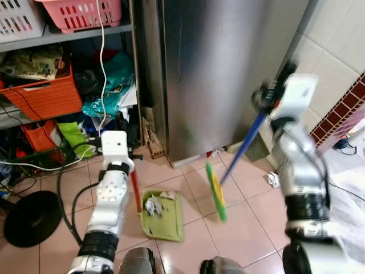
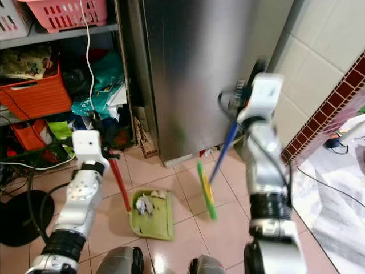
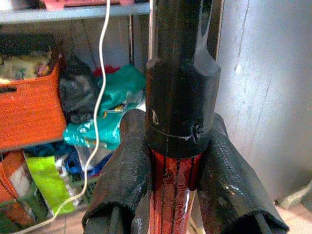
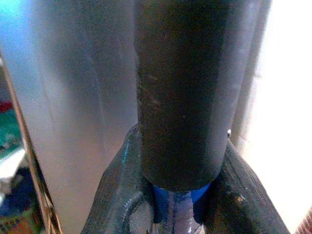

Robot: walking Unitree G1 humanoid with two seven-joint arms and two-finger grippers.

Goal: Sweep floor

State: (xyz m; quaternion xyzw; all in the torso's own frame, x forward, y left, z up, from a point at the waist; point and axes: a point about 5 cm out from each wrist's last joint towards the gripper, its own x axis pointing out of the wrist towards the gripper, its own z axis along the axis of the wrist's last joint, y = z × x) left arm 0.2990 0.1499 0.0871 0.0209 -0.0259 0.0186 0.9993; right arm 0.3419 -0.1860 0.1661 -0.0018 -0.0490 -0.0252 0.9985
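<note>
While open tile lies between shelf clutter on the left and the steel cabinet [image 1: 228, 74] far ahead, my left gripper [image 3: 168, 190] is clamped on one red dustpan handle [image 1: 136, 191], green pan [image 1: 165, 220] flat near my feet. My right gripper [image 4: 178, 195] grips one blue broom [image 1: 242, 149], slanting down-left to its green head [image 1: 216, 191].

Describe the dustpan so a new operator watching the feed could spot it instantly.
Start at the tall steel cabinet; on the pink floor tiles in front of it lies the dustpan. It is a flat green tray holding crumpled white scraps, with a red handle rising to the left gripper, unlike the blue-handled broom beside it.
</note>
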